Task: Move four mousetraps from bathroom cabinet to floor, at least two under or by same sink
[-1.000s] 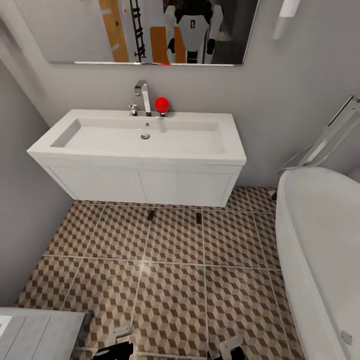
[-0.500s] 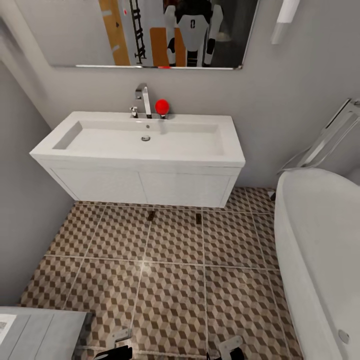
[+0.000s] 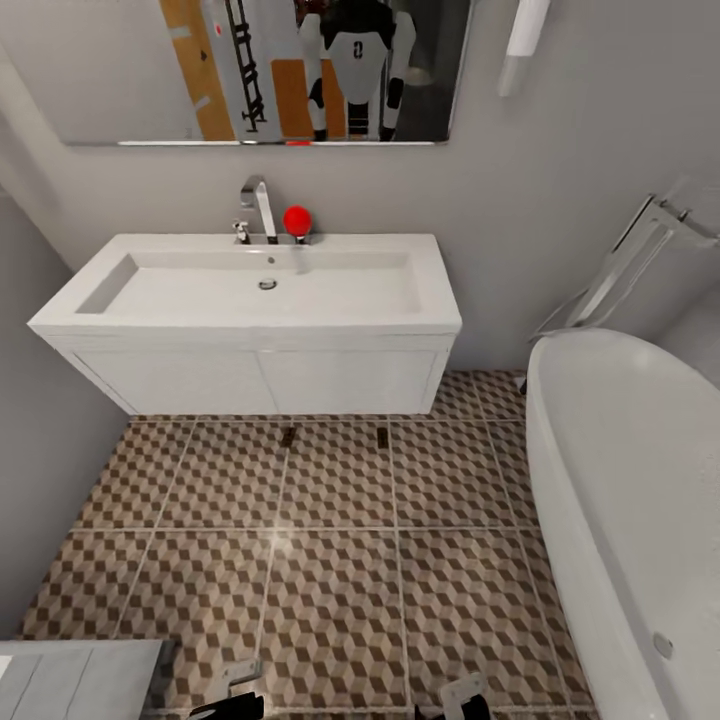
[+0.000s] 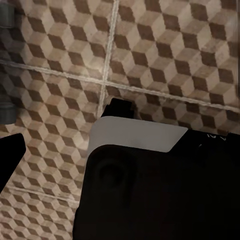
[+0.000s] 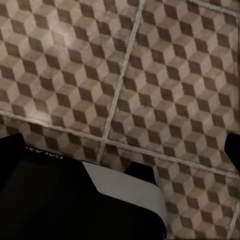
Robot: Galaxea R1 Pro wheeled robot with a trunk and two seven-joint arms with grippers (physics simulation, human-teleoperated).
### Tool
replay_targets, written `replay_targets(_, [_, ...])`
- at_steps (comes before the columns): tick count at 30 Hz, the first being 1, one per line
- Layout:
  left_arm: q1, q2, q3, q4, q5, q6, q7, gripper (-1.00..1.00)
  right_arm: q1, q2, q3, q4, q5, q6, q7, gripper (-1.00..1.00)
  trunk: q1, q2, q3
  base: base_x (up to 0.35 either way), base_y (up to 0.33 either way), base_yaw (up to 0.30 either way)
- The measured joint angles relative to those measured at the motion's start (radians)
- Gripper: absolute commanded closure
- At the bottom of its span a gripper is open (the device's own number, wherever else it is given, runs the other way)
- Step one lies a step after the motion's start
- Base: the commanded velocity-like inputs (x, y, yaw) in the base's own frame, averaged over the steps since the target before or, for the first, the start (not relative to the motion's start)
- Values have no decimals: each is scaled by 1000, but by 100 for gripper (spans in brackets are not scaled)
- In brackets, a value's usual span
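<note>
The left gripper (image 3: 232, 690) and right gripper (image 3: 458, 694) sit low at the near edge of the head view, cut off by the frame, above the brown, beige and white cube-patterned tiled bathroom floor (image 3: 340, 590). Whether either one is spread or closed cannot be told: the wrist views show the dark gripper bodies (image 4: 160, 195) (image 5: 75, 200) over bare tile (image 4: 165, 45) (image 5: 165, 75), with nothing seen held between the fingers.

Two small flat brown wooden mousetraps lie on the floor at the foot of the wide white rectangular wall-hung sink (image 3: 250, 290), just in front of its white cupboard doors. The left mousetrap (image 3: 288, 436) and the right mousetrap (image 3: 382, 436) are well apart, each with its long axis running near to far, toward the sink. Their wire parts are too small to make out.

A tall chrome tap (image 3: 258, 205) stands at the sink's far edge with a round red object (image 3: 296, 219) just to its right. A wall mirror (image 3: 270, 70) above reflects the robot. A white bathtub (image 3: 630, 500) fills the right side, partly cut off. A pale grey surface (image 3: 70, 680) shows at the near left corner.
</note>
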Motion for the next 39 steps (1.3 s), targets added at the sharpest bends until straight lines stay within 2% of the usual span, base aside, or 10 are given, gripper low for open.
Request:
replay_targets(17, [4,3,0,11,3,-17,1,-100,0,-1,0,-1,0,-3,0,-100,0,0,13,0,0,-276])
replay_targets(22, [3,12,1,54,4,-16,3,-100,0,-2,0,-1,0,-8,0,-100,0,0,17,0,0,-276])
replay_targets(27, [9,20,2,138,5,-13,10,-100,0,-2,0,-1,-1,-10,0,-100,0,0,21,0,0,-275])
replay_targets(28, [23,36,3,158,7,-13,9,-100,0,-2,0,-1,-2,-10,0,-100,0,0,22,0,0,-274])
replay_targets(32, [37,47,0,169,7,-13,7,-100,0,-2,0,-1,-2,-11,0,-100,0,0,26,0,0,-274])
replay_targets(39, [48,51,0,173,8,-14,6,-100,0,-2,0,-1,-2,-11,0,-100,0,0,31,0,0,-273])
